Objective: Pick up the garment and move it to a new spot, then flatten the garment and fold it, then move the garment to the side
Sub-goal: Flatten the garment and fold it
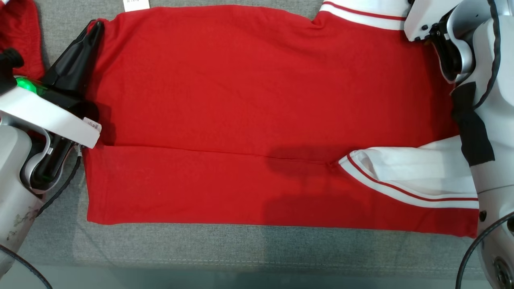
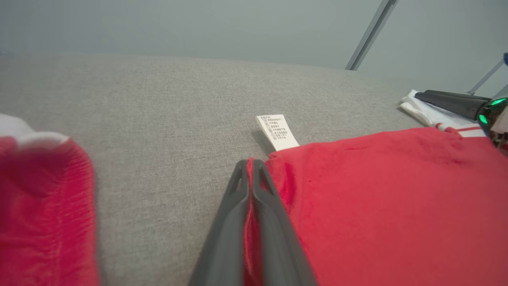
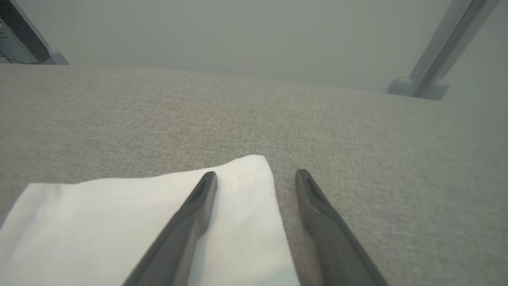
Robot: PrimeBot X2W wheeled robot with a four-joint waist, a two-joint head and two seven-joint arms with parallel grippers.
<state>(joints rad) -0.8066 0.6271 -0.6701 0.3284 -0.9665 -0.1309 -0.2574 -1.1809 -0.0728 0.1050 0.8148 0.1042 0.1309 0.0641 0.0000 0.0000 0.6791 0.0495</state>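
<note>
At the near edge of the pad (image 1: 168,245), the shirt (image 1: 257,88) was laid flat, with its red body spread across between both arms. A line was seen running left to right across the near part and was judged to be a fold edge. The near sleeve (image 1: 417,176), white with red piping, was folded in over it at the right.

Further back, at the far-left corner, the left claw (image 2: 250,165) was clamped tight on the shirt's edge, with red cloth pinched between the fingers. A label (image 2: 278,132) was seen on the pad just past that corner. A second red item (image 1: 20,40) was lying off to the left, apart from the shirt.

At the far right, the right claw (image 3: 256,174) was held wide, with nothing gripped. One finger was over the far sleeve (image 3: 99,222) and the other over bare pad.

Step judged: far edge being taken for a fold toward the near side.

Risks:
- Only one corner was held. If the left were lifted before the right was closed, the shirt would be dragged skew and the near fold undone.
- The sleeve's edge was straddled by the right claw. If closed there, only a thin bite could be caught, and it could be lost mid-lift.
- The left pinch was at the very edge, so it could be pulled out by the cloth's weight.
- The red item could be snagged by a left-arm sweep.
</note>
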